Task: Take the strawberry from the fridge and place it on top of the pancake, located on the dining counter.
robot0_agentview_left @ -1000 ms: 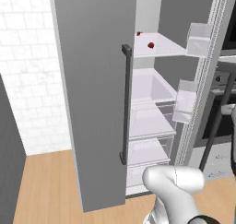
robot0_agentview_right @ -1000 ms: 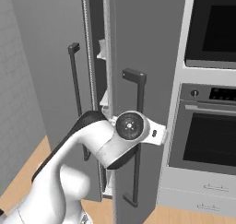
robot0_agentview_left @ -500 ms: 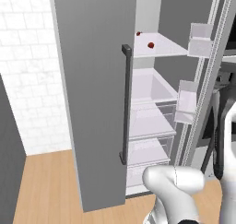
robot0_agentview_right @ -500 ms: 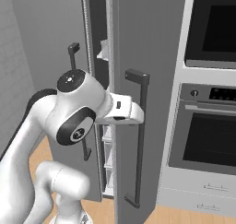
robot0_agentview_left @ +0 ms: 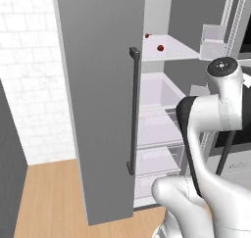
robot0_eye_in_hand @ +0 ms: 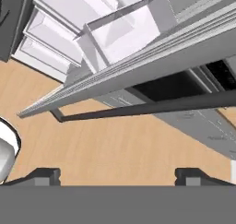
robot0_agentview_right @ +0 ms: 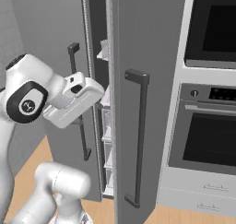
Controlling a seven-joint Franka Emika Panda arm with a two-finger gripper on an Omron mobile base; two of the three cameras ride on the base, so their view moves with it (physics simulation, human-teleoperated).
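The fridge stands with its right door swung wide open, and a dark bar handle runs down that door. A small red strawberry lies on the upper white shelf inside. My gripper is open with nothing between its fingertips. It looks past the right door's dark handle and a clear door bin, down at the wooden floor. My hand hovers at mid height beside the edge of the right door. The pancake and the dining counter are out of view.
A second small red thing sits farther back on the same shelf. Clear drawers fill the lower fridge. A built-in oven stands to the right of the fridge, and a white brick wall to its left.
The gripper's jaws have spread wide. The arm has swung up and over, so its elbow now stands high at the right of the left base view.
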